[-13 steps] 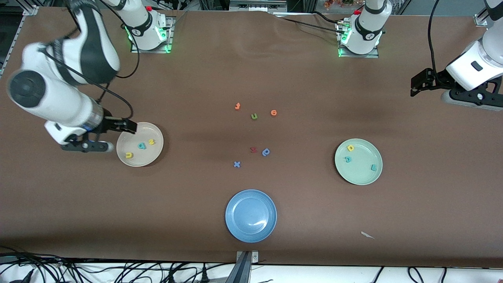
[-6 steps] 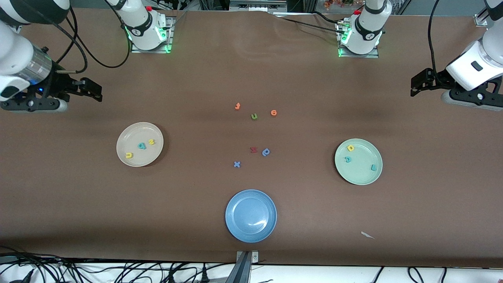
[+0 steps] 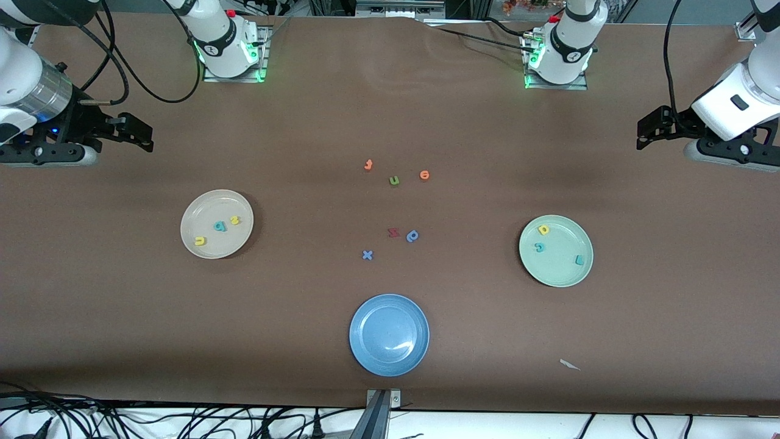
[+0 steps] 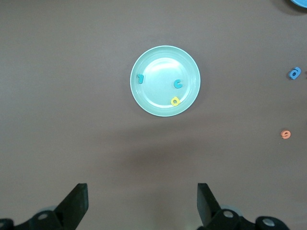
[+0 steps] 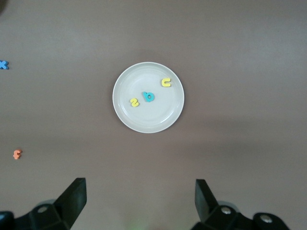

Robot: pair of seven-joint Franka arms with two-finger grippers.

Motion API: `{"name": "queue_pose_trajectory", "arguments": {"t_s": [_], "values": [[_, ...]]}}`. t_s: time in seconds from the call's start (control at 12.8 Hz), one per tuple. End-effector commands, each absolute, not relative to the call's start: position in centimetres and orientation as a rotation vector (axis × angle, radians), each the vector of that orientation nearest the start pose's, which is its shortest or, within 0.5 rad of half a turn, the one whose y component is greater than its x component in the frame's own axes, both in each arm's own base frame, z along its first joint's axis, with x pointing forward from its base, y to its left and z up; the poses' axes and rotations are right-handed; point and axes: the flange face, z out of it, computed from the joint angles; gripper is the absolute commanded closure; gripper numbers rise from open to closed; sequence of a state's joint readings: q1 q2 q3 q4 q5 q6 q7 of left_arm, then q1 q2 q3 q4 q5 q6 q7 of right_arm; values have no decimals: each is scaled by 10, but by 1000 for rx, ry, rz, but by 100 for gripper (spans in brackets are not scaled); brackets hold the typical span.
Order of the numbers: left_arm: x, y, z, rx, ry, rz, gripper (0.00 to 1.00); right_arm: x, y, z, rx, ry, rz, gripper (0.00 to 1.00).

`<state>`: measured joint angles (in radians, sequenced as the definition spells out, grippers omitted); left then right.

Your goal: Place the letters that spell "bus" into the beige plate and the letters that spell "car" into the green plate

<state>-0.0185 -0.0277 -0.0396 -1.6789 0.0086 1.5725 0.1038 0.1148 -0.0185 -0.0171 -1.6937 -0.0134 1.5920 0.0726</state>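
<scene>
The beige plate (image 3: 216, 247) (image 5: 153, 117) holds a yellow u (image 3: 199, 241), a teal b (image 3: 220, 226) and a yellow s (image 3: 234, 220). In the green plate (image 3: 563, 274) (image 4: 156, 98) lie a yellow a (image 3: 543, 230), a teal c (image 3: 538, 247) and a teal r (image 3: 579, 260). My right gripper (image 3: 143, 133) (image 5: 139, 189) hangs open and empty over bare table at the right arm's end, apart from the beige plate. My left gripper (image 3: 643, 131) (image 4: 142, 191) is open and empty over bare table at the left arm's end.
A blue plate (image 3: 389, 360) sits nearest the front camera. Loose letters lie mid-table: an orange t (image 3: 368, 164), green u (image 3: 394, 180), orange e (image 3: 424, 175), dark red z (image 3: 393, 232), blue a (image 3: 412, 236) and blue x (image 3: 367, 255). A white scrap (image 3: 570, 364) lies near the front edge.
My right arm has pulled away from the beige plate toward its end of the table, leaving the three letters in it. The left arm has not moved.
</scene>
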Motion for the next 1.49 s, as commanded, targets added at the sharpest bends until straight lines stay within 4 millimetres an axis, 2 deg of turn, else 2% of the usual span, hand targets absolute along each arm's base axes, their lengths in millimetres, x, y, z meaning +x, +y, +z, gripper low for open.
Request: {"name": "queue_pose_trajectory", "arguments": {"t_s": [0.0, 0.24, 0.55, 0.71, 1.41], "values": [[545, -31, 594, -3127, 245, 130, 0, 539, 46, 603, -3161, -53, 155, 0], [545, -31, 594, -3127, 245, 130, 0, 540, 35, 597, -3167, -36, 187, 0], [545, -31, 594, -3127, 245, 130, 0, 541, 33, 592, -3161, -48, 207, 0], [545, -31, 594, -3127, 245, 130, 0, 542, 31, 591, -3153, -108, 208, 0], [545, -31, 594, -3128, 245, 128, 0, 550, 31, 588, -3154, -100, 159, 0]]}}
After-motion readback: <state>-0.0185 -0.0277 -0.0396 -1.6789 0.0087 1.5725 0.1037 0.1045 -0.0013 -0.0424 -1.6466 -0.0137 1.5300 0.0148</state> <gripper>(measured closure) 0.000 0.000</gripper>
